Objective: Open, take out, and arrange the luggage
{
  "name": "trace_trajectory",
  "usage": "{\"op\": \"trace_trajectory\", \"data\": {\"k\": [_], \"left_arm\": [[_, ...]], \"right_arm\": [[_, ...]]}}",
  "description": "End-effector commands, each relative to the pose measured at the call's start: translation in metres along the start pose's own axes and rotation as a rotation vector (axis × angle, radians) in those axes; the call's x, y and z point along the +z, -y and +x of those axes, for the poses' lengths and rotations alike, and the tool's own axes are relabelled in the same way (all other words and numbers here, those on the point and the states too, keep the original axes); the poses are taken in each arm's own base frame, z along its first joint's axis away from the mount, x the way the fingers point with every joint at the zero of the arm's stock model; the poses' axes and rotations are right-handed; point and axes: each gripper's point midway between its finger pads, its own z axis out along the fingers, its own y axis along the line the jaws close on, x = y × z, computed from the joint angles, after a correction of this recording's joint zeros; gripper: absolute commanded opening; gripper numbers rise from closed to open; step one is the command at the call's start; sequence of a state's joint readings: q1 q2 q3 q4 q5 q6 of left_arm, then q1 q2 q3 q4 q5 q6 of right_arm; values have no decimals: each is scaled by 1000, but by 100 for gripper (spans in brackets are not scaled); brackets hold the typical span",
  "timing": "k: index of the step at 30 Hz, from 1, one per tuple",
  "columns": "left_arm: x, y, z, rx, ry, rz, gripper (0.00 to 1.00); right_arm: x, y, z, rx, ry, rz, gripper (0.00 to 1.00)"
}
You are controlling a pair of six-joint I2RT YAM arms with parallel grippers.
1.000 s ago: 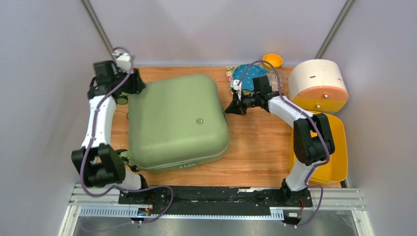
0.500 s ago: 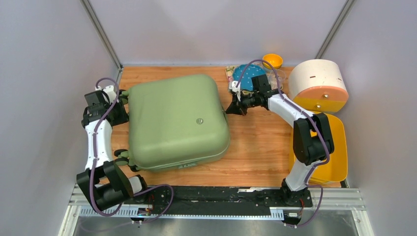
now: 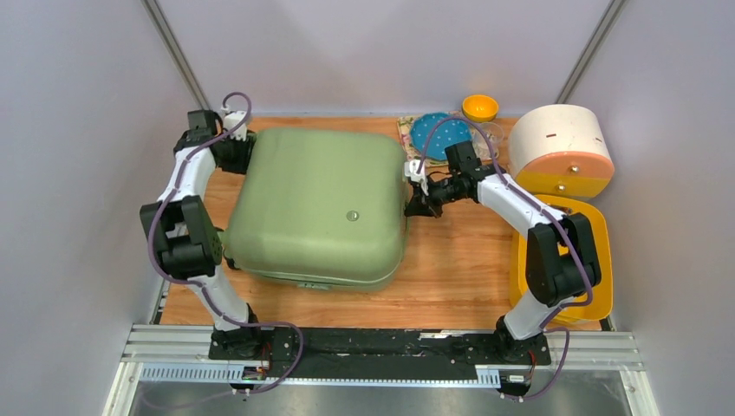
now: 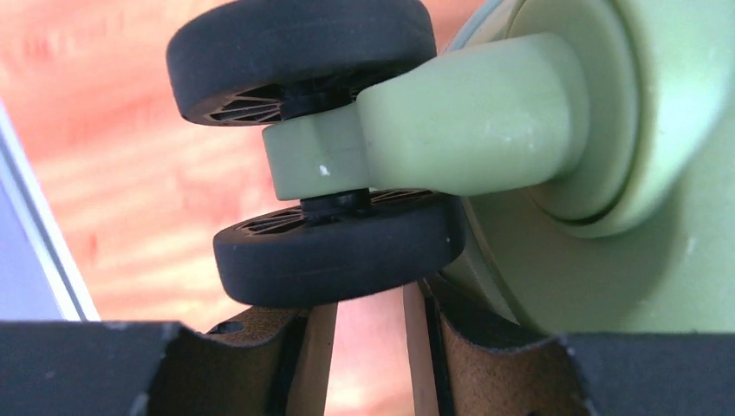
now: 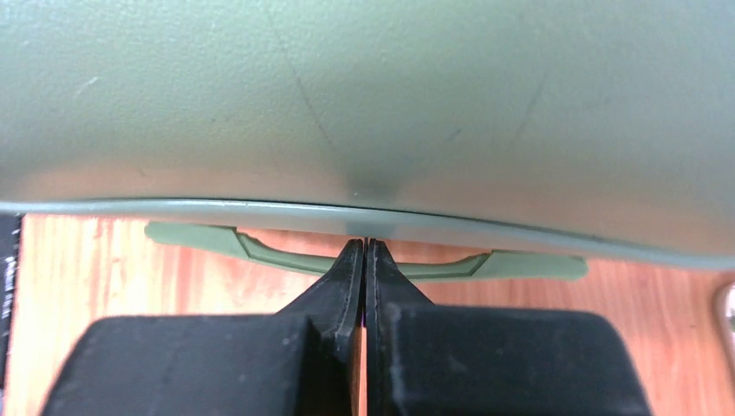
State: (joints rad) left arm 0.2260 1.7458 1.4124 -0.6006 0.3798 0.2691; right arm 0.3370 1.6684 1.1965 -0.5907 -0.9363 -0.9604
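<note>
While the luggage [image 3: 316, 208] lies flat on the table [image 3: 459, 260], covering the middle and the 9 o'clock side in the top view, an arm reaches to each side of it. The left gripper [image 3: 232, 149] sits at the luggage's 11 o'clock corner. In the left wrist view its fingers [image 4: 295, 347] stand apart with bare wood showing between them and nothing in their grasp. A black twin wheel [image 4: 334, 251] on its green bracket is just above the tips. The right gripper [image 3: 414, 206] is at the luggage's 3 o'clock edge. Its jaws are clenched tight on nothing, and the tips touch the seam line, which shows no gap there. The side handle [image 5: 217, 238] runs just behind the tips. A yellow tray [image 3: 598, 286] lies at the table's 4 o'clock and a round box [image 3: 559, 147] at 2 o'clock. A blue plate [image 3: 433, 134] and an orange bowl [image 3: 479, 107] are at 1 o'clock.
</note>
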Motion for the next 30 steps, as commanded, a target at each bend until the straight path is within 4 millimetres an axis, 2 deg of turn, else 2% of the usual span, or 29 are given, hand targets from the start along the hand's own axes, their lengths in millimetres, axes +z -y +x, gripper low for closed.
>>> {"op": "trace_trajectory", "data": {"k": [1,3,4,6,8,9,10,11,12,13,14,15,16,18,20,21,22,23,24,26,27,28,29,30], "left_arm": [[27,113,-41,226,50,407,43],[40,120,-45,267,33,458,45],[36,119,-58,275,45,459,45],[38,113,-62,289,35,456,46],[32,99,-72,246,66,414,48],[19,94,-83,241,115,396,50],[13,76,-93,232,175,354,52],[6,69,-105,197,217,315,56],[-10,49,-123,186,271,180,56],[-16,36,-143,196,354,89,56],[-24,24,-153,178,392,-1,55],[-44,24,-170,189,470,-40,55],[-51,22,-184,200,552,-67,55],[-68,38,-205,219,653,-33,55],[-71,56,-217,224,694,4,54],[-70,78,-227,261,729,40,54],[-66,89,-229,287,738,46,54],[-64,89,-233,290,752,9,55],[-53,122,-241,328,777,46,55],[-41,136,-252,357,796,-9,55],[-21,158,-255,377,798,6,55],[-20,170,-266,395,825,-11,56],[3,172,-265,393,805,-43,57],[2,198,-277,423,847,-26,57]], "right_arm": [[10,-40,-21,-69,50,-127,0],[9,-48,-25,-91,53,-149,0],[10,-53,-26,-109,51,-162,0],[9,-47,-30,-109,38,-137,0],[9,-32,-28,-55,7,-79,0],[6,-27,-29,-51,1,-61,0],[6,-22,-29,-48,1,-42,0],[2,-17,-28,-33,-10,-12,0],[2,-17,-28,-30,-11,-3,0],[2,-17,-26,-25,-10,1,0],[2,-20,-28,-20,3,-8,0],[3,-22,-29,-14,9,-12,0],[5,-23,-30,-15,15,-18,0],[8,-25,-31,-11,18,-23,0],[10,-22,-33,-14,27,-14,0],[10,-21,-34,-6,29,-10,0],[11,-20,-35,-9,34,-3,0],[12,-19,-34,-5,33,0,0],[12,-19,-35,0,36,3,0],[13,-17,-35,1,38,16,0],[13,-17,-33,4,38,17,0],[14,-16,-34,4,42,22,0],[14,-15,-33,9,38,26,0],[14,-13,-33,7,39,33,0]]}}
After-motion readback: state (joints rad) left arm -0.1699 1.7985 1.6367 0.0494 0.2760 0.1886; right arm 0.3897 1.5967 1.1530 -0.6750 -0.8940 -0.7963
